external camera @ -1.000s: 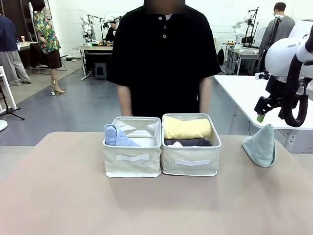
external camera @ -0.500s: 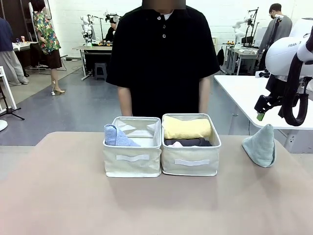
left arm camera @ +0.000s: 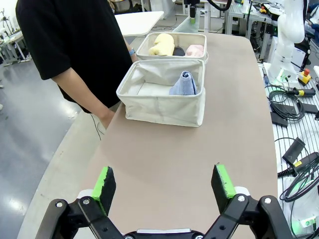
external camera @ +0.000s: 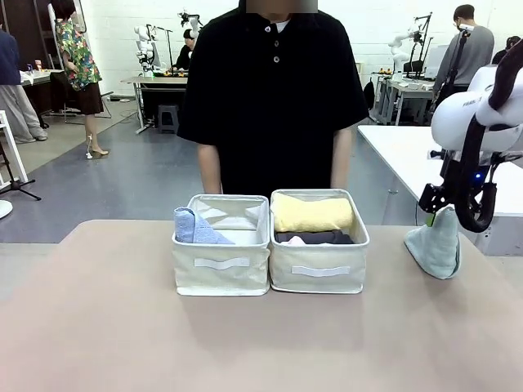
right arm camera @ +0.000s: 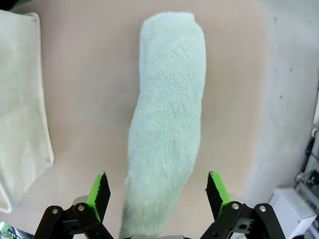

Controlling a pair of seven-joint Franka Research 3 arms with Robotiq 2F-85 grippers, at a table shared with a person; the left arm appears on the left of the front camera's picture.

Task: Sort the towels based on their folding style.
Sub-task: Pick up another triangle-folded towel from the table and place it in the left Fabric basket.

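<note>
Teal-grey cone towel [right arm camera: 167,114] stands below my right pincer [right arm camera: 156,186], jaws spread (pickup step); next I should lower and pinch it.

Right gripper [external camera: 432,214] at tip of grey-teal cone towel [external camera: 436,249]; cream bins [external camera: 221,278] to its left, person [external camera: 274,98] behind them.

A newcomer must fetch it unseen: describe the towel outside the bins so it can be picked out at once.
On the tan table, two cream bins stand side by side. To the right of the right bin, near the table's edge, a towel stands alone. It is a pale grey-teal cone, point up; the other cone is light blue and inside the left bin.
</note>
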